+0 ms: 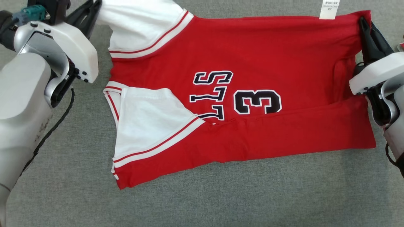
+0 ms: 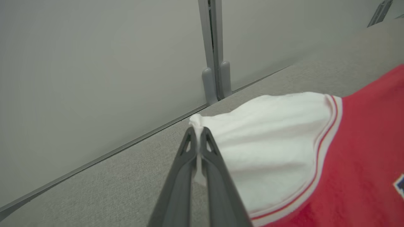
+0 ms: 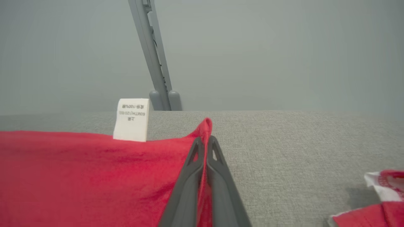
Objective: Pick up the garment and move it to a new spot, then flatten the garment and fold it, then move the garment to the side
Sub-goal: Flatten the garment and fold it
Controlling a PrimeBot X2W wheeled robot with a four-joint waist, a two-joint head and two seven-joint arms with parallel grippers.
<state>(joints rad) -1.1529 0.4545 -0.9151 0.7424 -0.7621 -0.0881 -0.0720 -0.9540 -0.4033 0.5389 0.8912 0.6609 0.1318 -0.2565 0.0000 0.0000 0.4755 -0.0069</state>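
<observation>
Red jersey (image 1: 252,56) lies crosswise on the grey table (image 1: 221,205), its near long edge already turned up over the lettering. Left gripper (image 2: 198,130) is closed on the tip of the far white sleeve (image 1: 142,28). Right gripper (image 3: 204,138) is pinched on the far hem corner, near the care label (image 3: 131,119). Likely step: fold the far edge toward the robot. Lift both ends level and together, keep the cloth taut, lay edge on edge.

surface: grey felt-like covering (image 1: 202,205), flat
wall: plain grey panels (image 2: 94,63)
post (image 2: 214,47): grey upright, between panels
light: soft, even
</observation>
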